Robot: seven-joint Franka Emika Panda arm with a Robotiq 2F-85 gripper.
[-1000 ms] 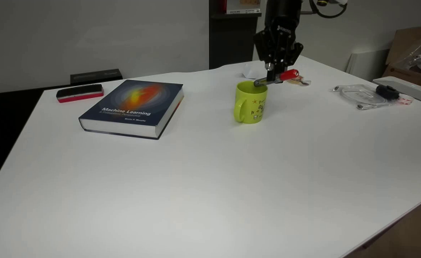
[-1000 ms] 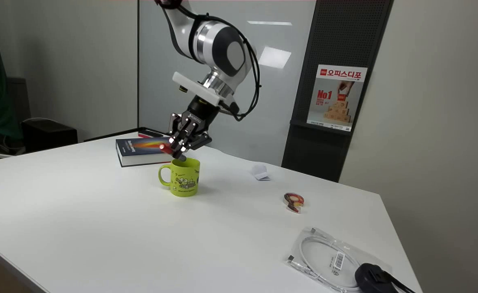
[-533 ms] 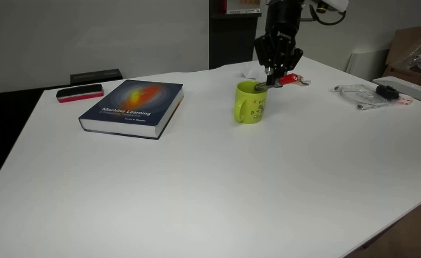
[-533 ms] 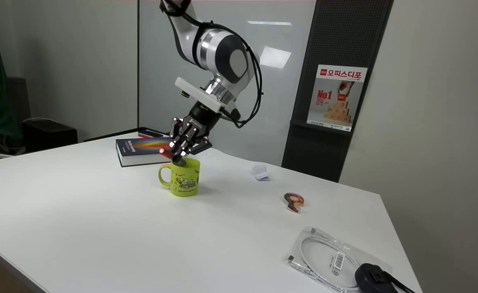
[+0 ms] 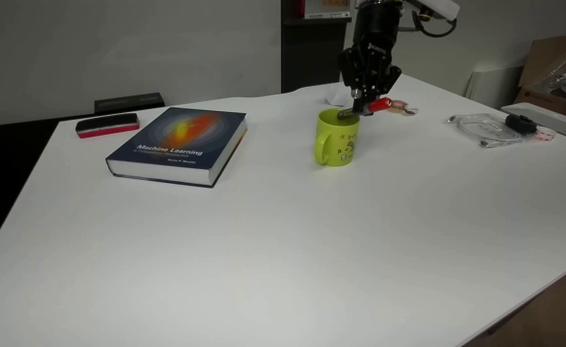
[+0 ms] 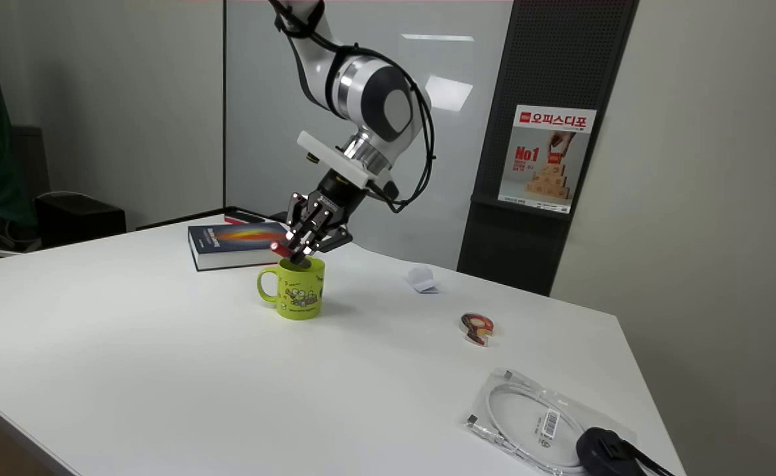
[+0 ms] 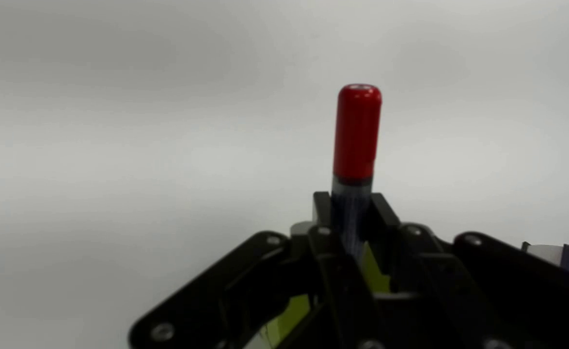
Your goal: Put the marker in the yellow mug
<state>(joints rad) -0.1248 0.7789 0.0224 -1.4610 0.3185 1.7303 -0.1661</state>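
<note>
The yellow mug (image 5: 338, 147) stands upright on the table in both exterior views (image 6: 301, 294). Parts of it show between the gripper's links in the wrist view (image 7: 292, 315). My gripper (image 5: 363, 106) is shut on the marker (image 5: 380, 104) at the mug's rim. In the wrist view, the fingers of the gripper (image 7: 350, 201) clasp the dark barrel, and the red cap of the marker (image 7: 357, 135) sticks out beyond them. The marker is tilted, closer to level than upright. Its dark end is at the mug's mouth, its red cap outside the rim. How deep the end reaches is unclear.
A thick book (image 5: 181, 144) lies beside the mug, with a red-and-black object (image 5: 107, 125) behind it. A crumpled white paper (image 6: 422, 279), a small flat wrapped item (image 6: 477, 328) and a bagged cable (image 6: 540, 423) with a black device (image 6: 606, 453) lie on the table (image 6: 229, 383).
My gripper has lowered the marker toward the mug's mouth, then shifted slightly sideways, bringing the dark end further over the opening. The mug has not moved.
</note>
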